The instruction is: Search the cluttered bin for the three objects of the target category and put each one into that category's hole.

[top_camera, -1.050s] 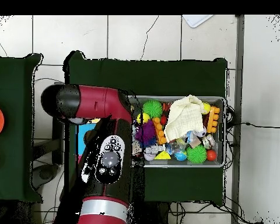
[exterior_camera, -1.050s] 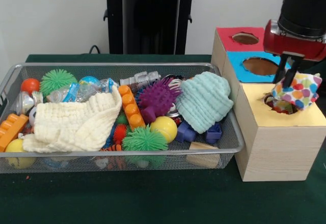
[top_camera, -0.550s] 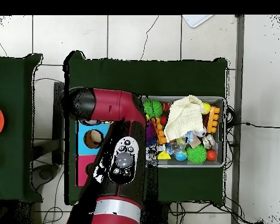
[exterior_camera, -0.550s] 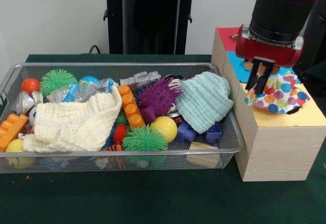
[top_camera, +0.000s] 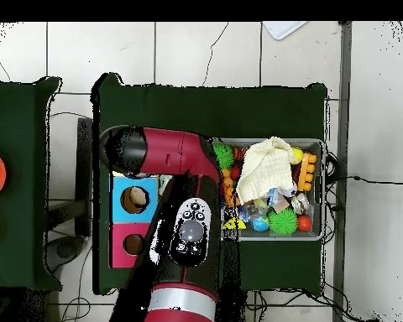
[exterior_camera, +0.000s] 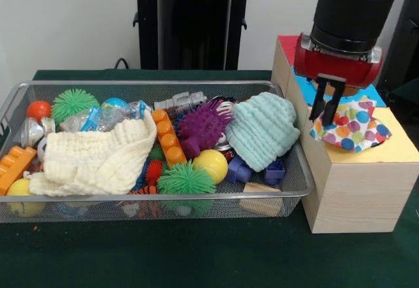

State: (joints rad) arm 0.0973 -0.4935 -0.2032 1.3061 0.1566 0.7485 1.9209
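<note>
The jaws (exterior_camera: 325,108) are still gripping the spotty cloth (exterior_camera: 350,124) on the box (exterior_camera: 357,183), not down its hole.

Bin (exterior_camera: 13,98) on counter (exterior_camera: 196,255), box (exterior_camera: 353,190) just right of it, cloth (exterior_camera: 350,126) on box top, toys in bin

White cloth dotted in red, blue, yellow, green and orange (exterior_camera: 350,126) drapes over the pale wooden box (exterior_camera: 357,196), whose top panels run yellow, blue, then red. In the silver wire-mesh bin (exterior_camera: 163,206): a cream waffle-knit cloth (exterior_camera: 91,160), a mint-green ribbed cloth (exterior_camera: 262,129), a purple spiky ball (exterior_camera: 204,123), a plain yellow ball (exterior_camera: 211,163), orange studded bricks (exterior_camera: 166,137), green spiky balls (exterior_camera: 185,180). The arm's wrist (exterior_camera: 337,62) shows red under black.
</note>
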